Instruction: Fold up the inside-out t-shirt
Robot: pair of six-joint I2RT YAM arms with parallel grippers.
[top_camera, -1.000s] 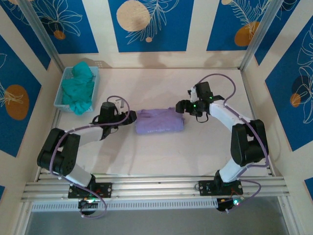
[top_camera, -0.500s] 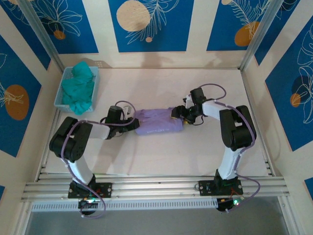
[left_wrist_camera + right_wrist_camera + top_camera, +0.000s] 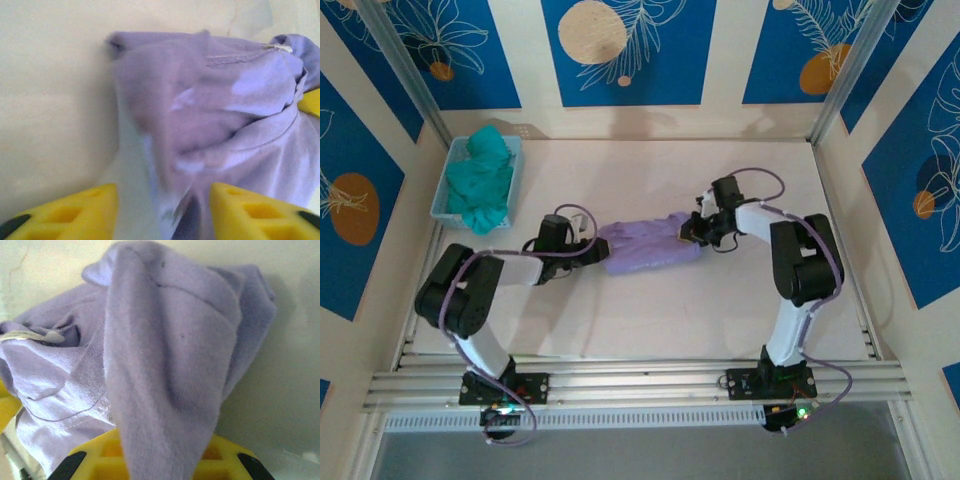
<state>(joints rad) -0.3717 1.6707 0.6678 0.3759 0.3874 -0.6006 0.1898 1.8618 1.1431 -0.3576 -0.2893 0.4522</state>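
Seen from overhead, the lavender inside-out t-shirt (image 3: 650, 245) lies bunched in a long roll at the middle of the bench (image 3: 650, 320), stretched between my two hands. The left hand (image 3: 592, 252) sits at the roll's left end and the right hand (image 3: 692, 228) at its right end.

The left wrist camera adds what the overhead cannot: the yellow fingers (image 3: 65, 212) stand apart, released, with a loose edge of cloth between them. In the right wrist view, the right hand is clenched on a thick fold of the shirt. Both wrist cameras catch a small pale tag (image 3: 280, 48) at a seam.

A teal garment (image 3: 480, 180) sits in a tray (image 3: 440, 203) at far left, well apart.
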